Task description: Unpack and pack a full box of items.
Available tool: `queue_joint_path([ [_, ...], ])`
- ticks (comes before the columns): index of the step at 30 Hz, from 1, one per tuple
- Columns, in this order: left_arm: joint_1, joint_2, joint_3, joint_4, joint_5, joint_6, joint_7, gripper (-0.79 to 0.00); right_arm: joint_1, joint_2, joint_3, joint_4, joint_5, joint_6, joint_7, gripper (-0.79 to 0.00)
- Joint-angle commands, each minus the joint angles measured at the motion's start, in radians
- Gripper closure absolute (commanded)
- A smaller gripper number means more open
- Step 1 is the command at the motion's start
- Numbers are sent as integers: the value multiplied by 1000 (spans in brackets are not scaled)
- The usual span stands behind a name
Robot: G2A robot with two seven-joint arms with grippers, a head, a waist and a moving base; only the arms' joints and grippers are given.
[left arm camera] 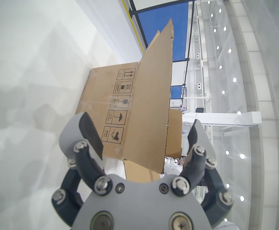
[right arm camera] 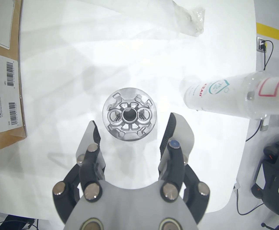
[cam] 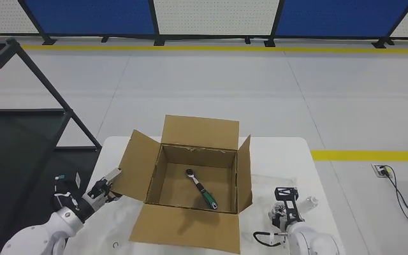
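From above, the brown cardboard box [cam: 197, 185] stands open in the middle of the white table [cam: 287, 156], all four flaps folded outward, and one ratchet wrench [cam: 203, 189] with a green handle lies slantwise on its bottom. Beyond the table runs pale grey floor [cam: 210, 83] crossed by a yellow line [cam: 210, 47], with blue panels [cam: 89, 16] along the far wall. The left claw [cam: 105, 187] sits at the outer edge of the box's left flap, and the right claw [cam: 284, 203] hangs over the table to the right of the box, apart from it. From the left wrist, the box's side wall shows a column of black handling symbols, and the left flap [left arm camera: 152, 98] rises edge-on between the left claw's fingers [left arm camera: 90, 132], which are spread wide; I cannot tell whether either pad touches the cardboard. From the right wrist, a round metal part [right arm camera: 129, 117], a machined disc with a dark hole at its centre, lies on the table just off the fingertips of the right claw, whose fingers are spread wider than the disc and grip nothing. A white bottle [right arm camera: 218, 98] with a clear cap stands near the disc on its right, a crumpled clear plastic bag [right arm camera: 189, 19] lies farther off, and a box flap bearing barcode labels lies to the left.
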Motion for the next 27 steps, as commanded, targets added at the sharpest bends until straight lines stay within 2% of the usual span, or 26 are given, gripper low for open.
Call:
queue_joint_path([
  [1,4,1,-1,-3,-3,-2,1,-785,7,2,5,14,12,13,-5,-354],
  [8,19,3,-13,-14,-11,-9,6,-785,42,9,13,71,33,35,-9,-314],
  [10,22,4,-15,-13,-13,-12,7,-785,48,12,14,80,37,37,-9,-212],
  [12,24,5,-17,-12,-14,-12,8,-785,50,14,15,82,42,40,-12,-148],
  [15,26,6,-17,-13,-16,-12,9,-785,46,17,13,72,47,42,-15,-102],
  [16,27,6,-17,-14,-15,-13,8,-785,40,18,11,64,48,44,-15,-120],
  [17,27,6,-17,-13,-15,-13,8,-785,35,19,10,55,47,46,-14,-179],
  [19,27,7,-16,-13,-18,-14,7,-785,24,21,6,34,49,47,-13,-446],
  [21,26,8,-15,-12,-17,-15,5,-785,12,23,1,11,47,48,-11,-785],
  [27,25,9,-12,-8,-20,-17,5,-785,-9,28,-20,-36,37,48,-9,-785],
])
